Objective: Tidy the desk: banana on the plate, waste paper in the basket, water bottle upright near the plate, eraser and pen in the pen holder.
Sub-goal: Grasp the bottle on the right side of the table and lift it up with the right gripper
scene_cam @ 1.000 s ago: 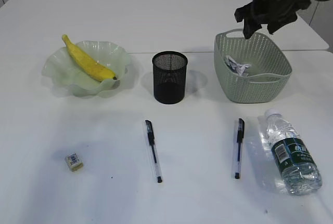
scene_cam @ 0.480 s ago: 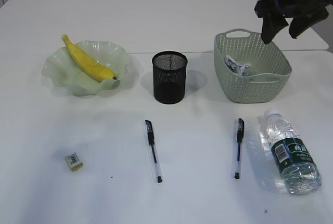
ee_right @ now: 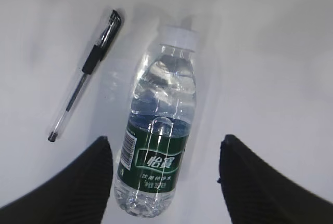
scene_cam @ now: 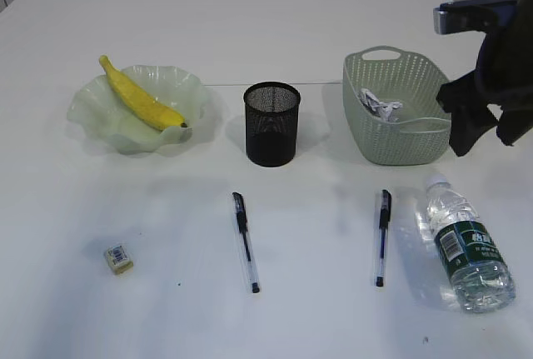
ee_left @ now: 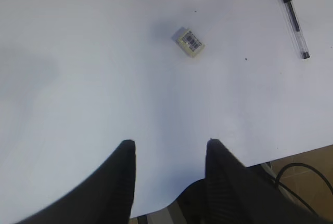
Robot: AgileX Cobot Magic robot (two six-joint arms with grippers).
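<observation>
The banana (scene_cam: 140, 98) lies in the pale green plate (scene_cam: 87, 115) at the back left. The waste paper (scene_cam: 381, 107) sits inside the sage basket (scene_cam: 405, 138). The water bottle (scene_cam: 465, 245) (ee_right: 158, 146) lies on its side at the front right, cap pointing away. My right gripper (scene_cam: 485, 137) (ee_right: 166, 140) hangs open above it, holding nothing. Two pens lie on the desk (scene_cam: 316, 34): one (scene_cam: 245, 241) (ee_left: 292, 16) in front of the black pen holder (scene_cam: 271, 123), the other (scene_cam: 381, 236) (ee_right: 86, 68) beside the bottle. The eraser (scene_cam: 118, 259) (ee_left: 190, 42) lies ahead of my open, empty left gripper (ee_left: 170, 145).
The desk's front edge runs just behind my left gripper, with a cable (ee_left: 302, 174) below it. The basket stands close behind and to the left of my right gripper. The left arm does not show in the exterior view.
My right arm has swung from above the basket's back rim rightward and toward the front, and now hangs over the lying bottle. Nothing on the desk has moved.
</observation>
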